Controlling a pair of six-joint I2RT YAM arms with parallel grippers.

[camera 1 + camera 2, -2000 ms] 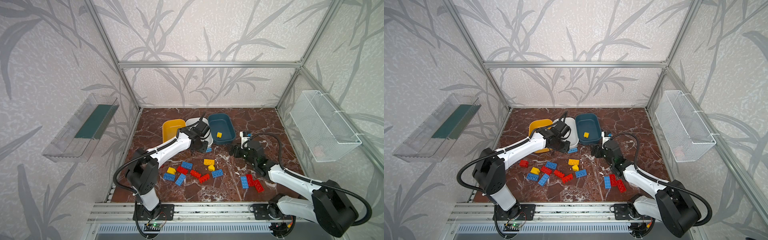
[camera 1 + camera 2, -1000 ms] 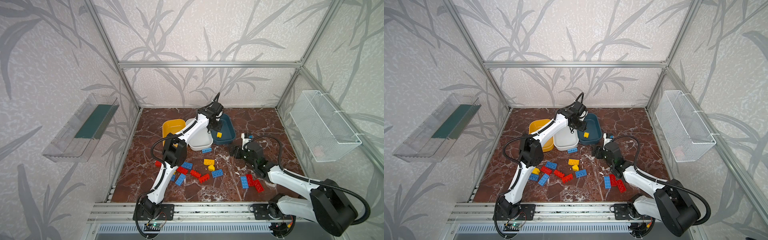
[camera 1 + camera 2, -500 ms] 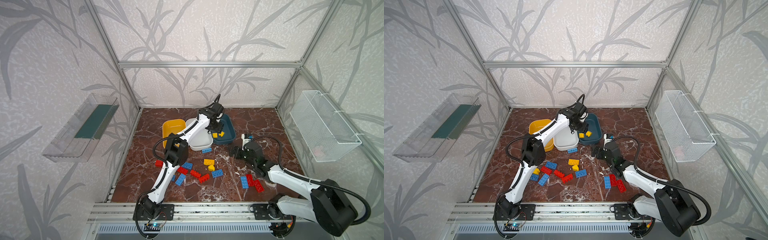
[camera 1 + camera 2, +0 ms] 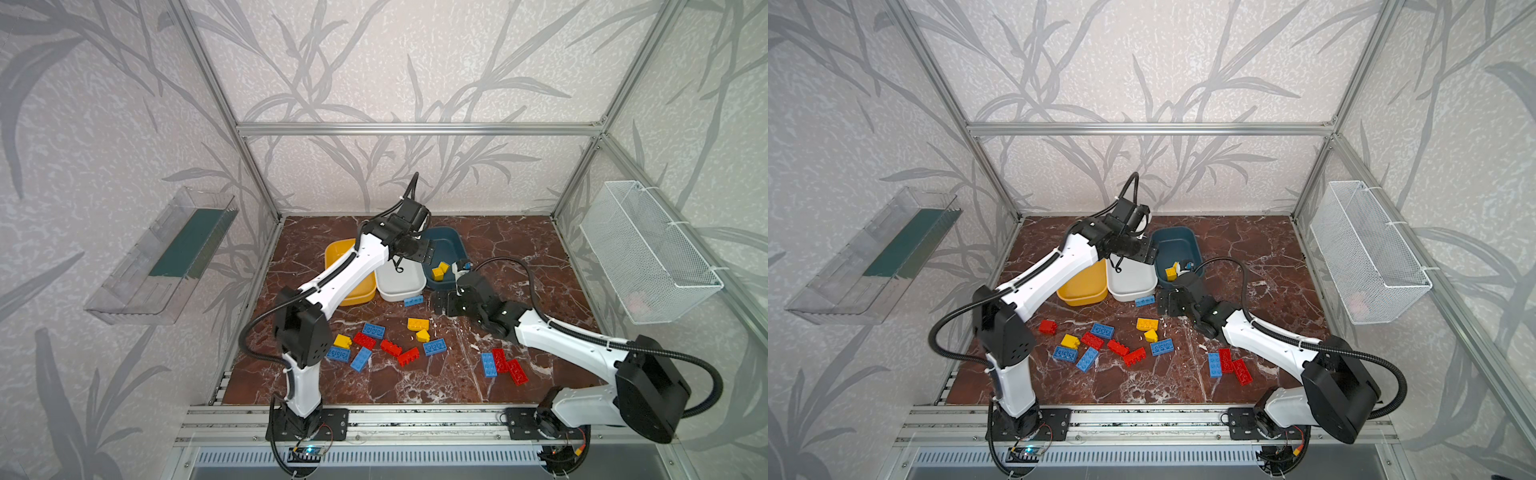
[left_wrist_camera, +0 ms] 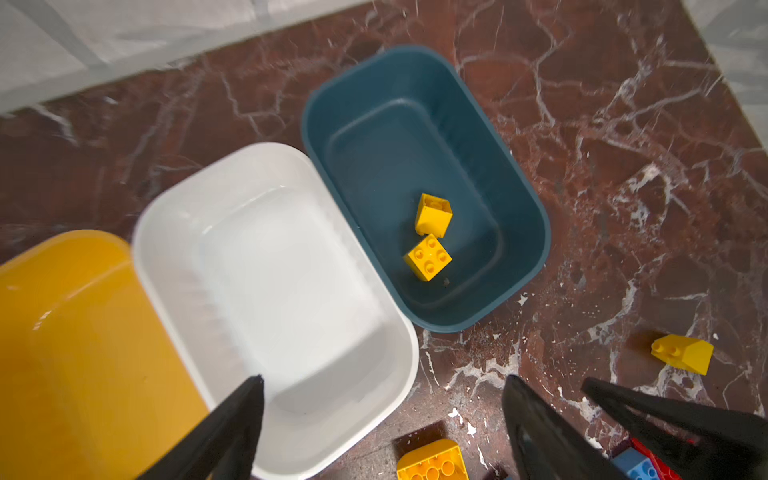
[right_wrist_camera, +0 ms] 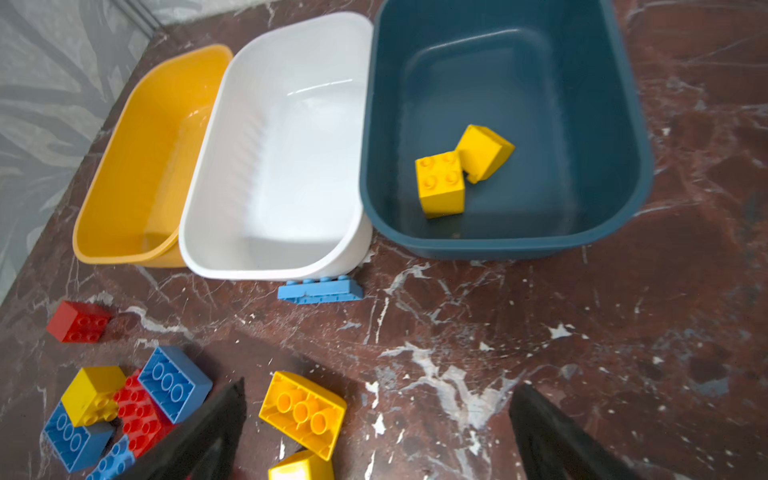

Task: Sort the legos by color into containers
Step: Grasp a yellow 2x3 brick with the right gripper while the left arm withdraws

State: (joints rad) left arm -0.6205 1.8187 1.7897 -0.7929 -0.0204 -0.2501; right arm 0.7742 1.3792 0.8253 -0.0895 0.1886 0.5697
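Two yellow bricks [image 5: 428,256] lie touching in the teal tub [image 5: 353,124], one studs-up and one tipped over. That is all the sorting the views show. The white tub [image 6: 291,145] and yellow tub [image 6: 145,158], set wall to wall beside it, are bare. Roughly fifteen loose bricks [image 4: 1117,347] lie on the floor [image 4: 519,249]. Most sit in a mixed red, blue and yellow scatter toward the left arm, and one blue and two red sit by the right arm. The job looks barely begun, with no red or blue brick in any tub yet.

The left gripper [image 5: 384,382] hangs over the near ends of the white and teal tubs, jaws spread and nothing in them. The right gripper [image 6: 382,384] sits low above the floor in front of the tubs, also wide and empty. A long yellow brick [image 6: 303,413] lies just beside one finger and is likely the handiest next pick.

A blue brick [image 6: 319,291] is tucked against the white tub's near wall, which is awkward for a straddling grip. Several bricks in the scatter touch or overlap, with a yellow one resting on blue and red. The right arm lies between the scatter and the teal tub. The wire basket [image 4: 648,257] and wall tray [image 4: 166,257] hang on the side walls, well apart.
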